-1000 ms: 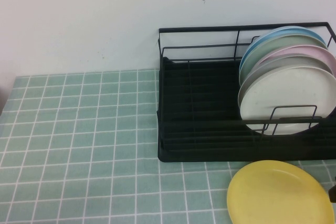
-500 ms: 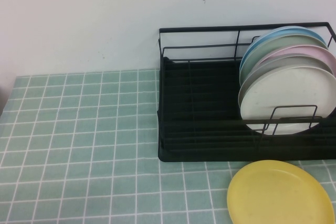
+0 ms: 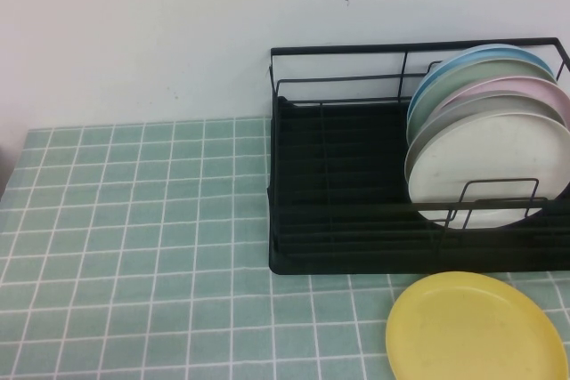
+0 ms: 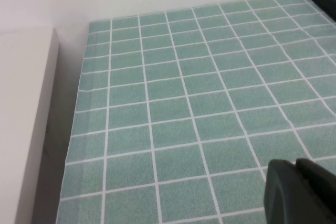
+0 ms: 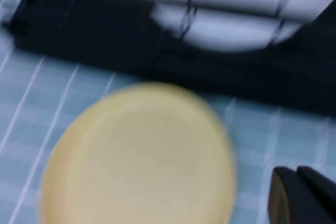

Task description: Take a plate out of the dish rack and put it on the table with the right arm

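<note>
The yellow plate [image 3: 476,328] lies flat on the green tiled table [image 3: 134,220], just in front of the black dish rack [image 3: 338,184]. It also shows in the right wrist view [image 5: 139,156], with the rack [image 5: 79,30] behind it. My right gripper [image 5: 296,174] hangs beside the plate, apart from it, with its fingers together and nothing between them. My left gripper [image 4: 295,165] is shut and empty over bare tiles [image 4: 184,77] far from the rack. Neither gripper shows in the high view.
Several plates stand upright in the rack's right end, with a white plate [image 3: 490,171] foremost and pink, green and blue ones behind. A white wall [image 3: 178,33] backs the table. A pale ledge [image 4: 21,119] runs beside the table's left edge.
A small black tip of my right gripper at the high view's lower right edge has drawn back out of that view. The yellow plate has not moved.
</note>
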